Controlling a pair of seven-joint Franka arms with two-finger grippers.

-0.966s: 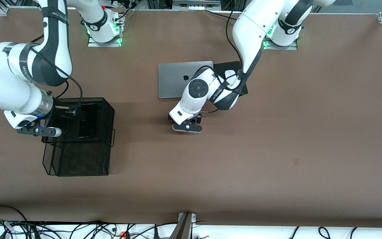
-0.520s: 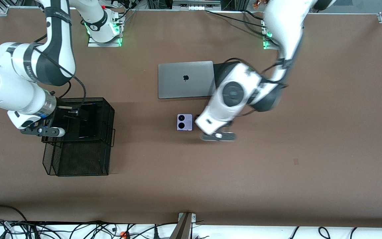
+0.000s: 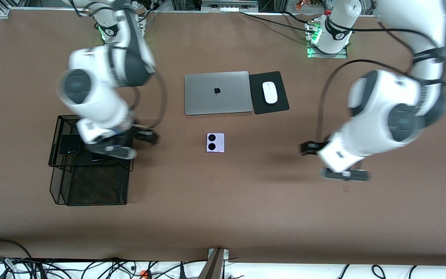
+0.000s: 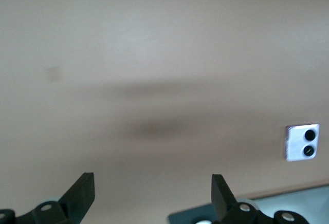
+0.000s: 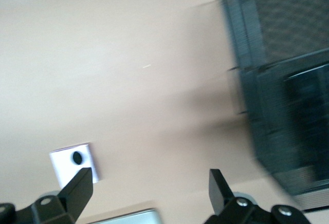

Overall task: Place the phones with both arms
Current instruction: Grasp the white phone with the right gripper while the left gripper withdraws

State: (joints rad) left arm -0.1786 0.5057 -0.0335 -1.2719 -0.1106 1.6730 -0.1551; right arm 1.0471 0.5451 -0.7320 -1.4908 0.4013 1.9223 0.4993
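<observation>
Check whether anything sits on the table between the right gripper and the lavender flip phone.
Nothing visible does. The right gripper, open, hangs at the black mesh basket; only bare table separates it from the lavender flip phone. The silver laptop lies farther from the front camera.

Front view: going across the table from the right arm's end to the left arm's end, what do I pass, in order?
Black mesh basket with the right gripper over it, open → lavender flip phone → left gripper, open, over bare table.
</observation>
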